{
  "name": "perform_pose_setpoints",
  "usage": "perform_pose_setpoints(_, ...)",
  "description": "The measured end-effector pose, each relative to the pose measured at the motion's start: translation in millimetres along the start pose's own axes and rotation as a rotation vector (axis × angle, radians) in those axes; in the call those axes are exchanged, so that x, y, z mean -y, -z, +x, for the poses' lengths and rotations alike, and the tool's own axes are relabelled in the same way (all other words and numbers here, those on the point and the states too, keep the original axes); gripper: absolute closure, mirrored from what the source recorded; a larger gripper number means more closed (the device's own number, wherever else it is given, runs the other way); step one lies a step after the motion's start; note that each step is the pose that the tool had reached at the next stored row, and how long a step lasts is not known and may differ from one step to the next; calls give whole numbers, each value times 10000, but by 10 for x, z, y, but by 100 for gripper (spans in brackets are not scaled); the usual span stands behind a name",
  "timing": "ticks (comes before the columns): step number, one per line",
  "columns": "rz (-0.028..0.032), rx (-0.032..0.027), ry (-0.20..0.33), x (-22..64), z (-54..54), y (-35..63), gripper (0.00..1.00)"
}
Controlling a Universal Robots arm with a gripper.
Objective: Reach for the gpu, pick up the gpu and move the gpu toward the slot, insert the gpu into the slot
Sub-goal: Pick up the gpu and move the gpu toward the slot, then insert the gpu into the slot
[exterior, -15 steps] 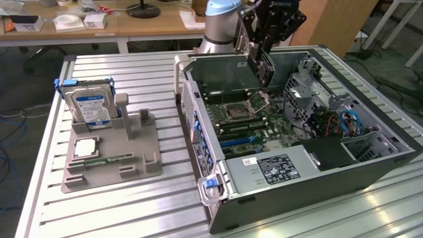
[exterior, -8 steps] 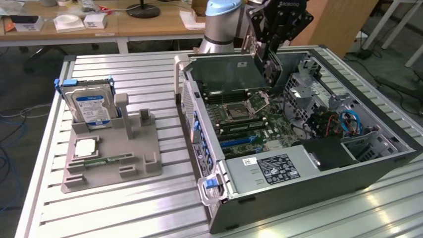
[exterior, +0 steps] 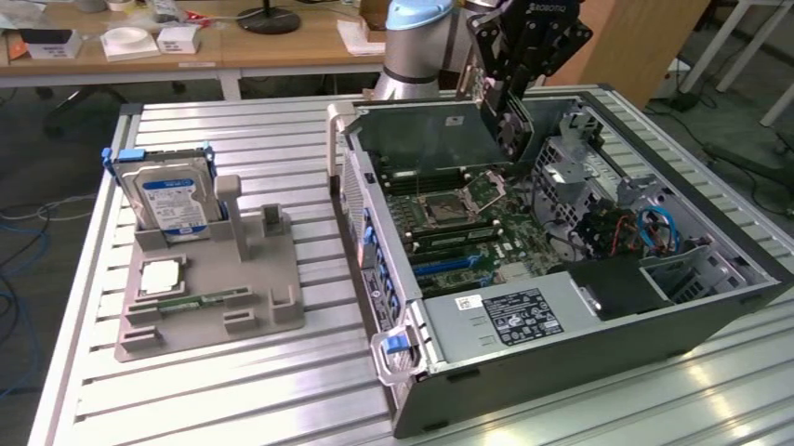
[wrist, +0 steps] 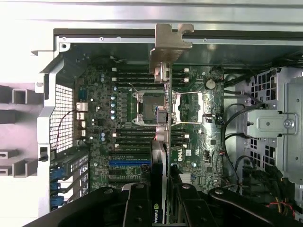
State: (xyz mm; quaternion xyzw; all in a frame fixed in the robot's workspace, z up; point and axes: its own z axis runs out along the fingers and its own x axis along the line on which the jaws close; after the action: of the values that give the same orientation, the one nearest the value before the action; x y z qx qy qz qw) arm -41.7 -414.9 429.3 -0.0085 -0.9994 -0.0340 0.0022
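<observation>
The gpu [exterior: 422,135], a dark green-grey flat card, hangs upright over the open computer case [exterior: 596,348], above the motherboard. My gripper [exterior: 507,102] is shut on its upper edge. In the wrist view the gpu [wrist: 165,118] appears edge-on between my fingers [wrist: 137,208], its silver bracket [wrist: 168,45] at the far end near the case wall. The blue slot [wrist: 130,162] lies on the motherboard, off to one side of the card's edge. In the exterior view the blue slot [exterior: 447,267] sits lower on the board, nearer the camera than the card.
On the exterior view's left a grey fixture [exterior: 248,307] holds a silver hard drive [exterior: 174,200] with a blue-white label, a processor chip [exterior: 162,277] and a small memory stick [exterior: 199,300]. Cables and a drive cage [exterior: 620,223] crowd the case's right side.
</observation>
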Motion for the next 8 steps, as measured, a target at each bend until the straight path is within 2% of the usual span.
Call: perform_pose_setpoints(8, -25, -1, 3, 0, 0, 0, 74)
